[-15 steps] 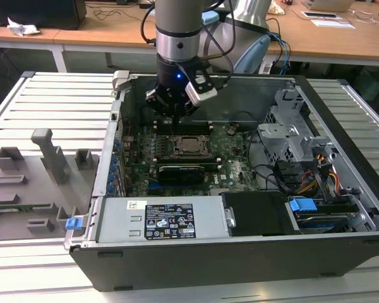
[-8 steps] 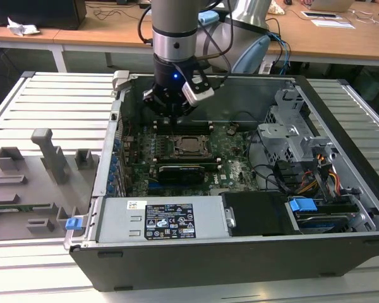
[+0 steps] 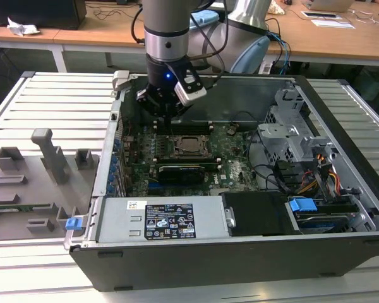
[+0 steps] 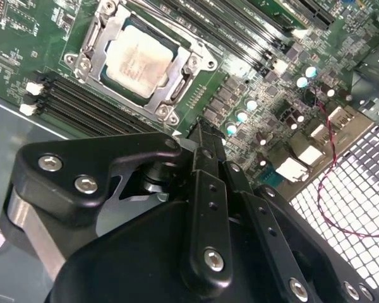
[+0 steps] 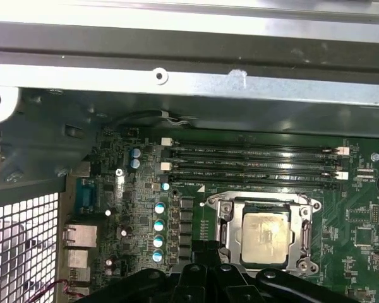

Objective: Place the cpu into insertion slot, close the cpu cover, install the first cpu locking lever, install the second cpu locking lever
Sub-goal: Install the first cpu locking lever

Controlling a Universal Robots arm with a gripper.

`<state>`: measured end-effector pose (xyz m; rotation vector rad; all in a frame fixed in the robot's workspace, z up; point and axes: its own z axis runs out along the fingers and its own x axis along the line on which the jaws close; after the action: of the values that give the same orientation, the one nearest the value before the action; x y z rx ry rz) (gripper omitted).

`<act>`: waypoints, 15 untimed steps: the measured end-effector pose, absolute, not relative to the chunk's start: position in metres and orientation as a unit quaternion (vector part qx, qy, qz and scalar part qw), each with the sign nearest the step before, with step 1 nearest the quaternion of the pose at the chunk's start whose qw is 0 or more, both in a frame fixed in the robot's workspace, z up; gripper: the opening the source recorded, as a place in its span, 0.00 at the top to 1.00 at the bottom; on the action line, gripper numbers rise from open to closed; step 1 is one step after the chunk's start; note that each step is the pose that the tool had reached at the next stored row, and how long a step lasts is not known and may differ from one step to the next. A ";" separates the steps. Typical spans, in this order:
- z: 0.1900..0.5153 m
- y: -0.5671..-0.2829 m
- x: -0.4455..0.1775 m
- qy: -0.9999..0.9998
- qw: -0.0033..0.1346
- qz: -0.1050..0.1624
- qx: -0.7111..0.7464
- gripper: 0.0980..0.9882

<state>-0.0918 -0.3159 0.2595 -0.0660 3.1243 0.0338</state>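
Nearest you in the exterior view is the black near wall of the open computer case (image 3: 240, 259), which lies on a pale slatted metal table (image 3: 50, 107). Just inside that wall sits a silver box-shaped power supply (image 3: 114, 221). At the exterior view's left, on the table beside the case, rests a grey moulded fixture tray (image 3: 25, 183) with a small blue clip (image 3: 73, 223) at its near corner.

Further in lies the green motherboard (image 3: 234, 170). Near its middle you find the square silver-rimmed insertion slot (image 4: 71, 61). The small flat square cpu (image 3: 191, 145) (image 4: 138, 60) (image 5: 263, 237), its metal top silvery-grey, lies flat inside that slot. The thin silver hinged cpu cover (image 4: 98, 60) (image 5: 226, 230) is folded down flat around it, and the chip shows through its square cut-out. You cannot tell whether the locking levers are latched.

The black gripper (image 3: 169, 123) (image 4: 204, 132) (image 5: 199, 249) hangs over the board, close to one corner of the slot. Its fingers are drawn together with nothing between them. Whether it touches the board is unclear.

The long narrow black memory slots (image 5: 252, 161) with white end clips lie just beside the insertion slot, toward the far edge of the board. Beyond them stands the case's bare grey metal far wall (image 5: 177, 82).
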 end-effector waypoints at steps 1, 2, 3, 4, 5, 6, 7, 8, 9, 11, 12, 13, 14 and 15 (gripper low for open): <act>0.260 -0.316 -0.092 1.000 0.008 0.011 -0.021 0.99; 0.260 -0.316 -0.092 1.000 0.008 0.011 -0.021 0.99; 0.260 -0.316 -0.093 1.000 0.008 0.011 -0.021 0.99; 0.260 -0.316 -0.093 1.000 0.008 0.011 -0.021 0.99; 0.260 -0.316 -0.094 1.000 0.008 0.011 -0.021 0.99; 0.260 -0.316 -0.095 1.000 0.008 0.011 -0.021 0.99; 0.260 -0.316 -0.095 1.000 0.008 0.011 -0.021 0.99; 0.260 -0.316 -0.097 1.000 0.009 0.011 -0.021 0.99; 0.260 -0.316 -0.098 1.000 0.009 0.011 -0.021 0.99; 0.260 -0.315 -0.099 1.000 0.009 0.011 -0.021 0.99; 0.260 -0.315 -0.099 1.000 0.009 0.011 -0.021 0.99; 0.260 -0.314 -0.099 1.000 0.009 0.011 -0.021 0.99; 0.260 -0.313 -0.100 1.000 0.009 0.011 -0.021 0.99; 0.260 -0.312 -0.100 1.000 0.009 0.011 -0.021 0.99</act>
<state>-0.1000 -0.3121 0.2598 -0.0660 3.1233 0.0340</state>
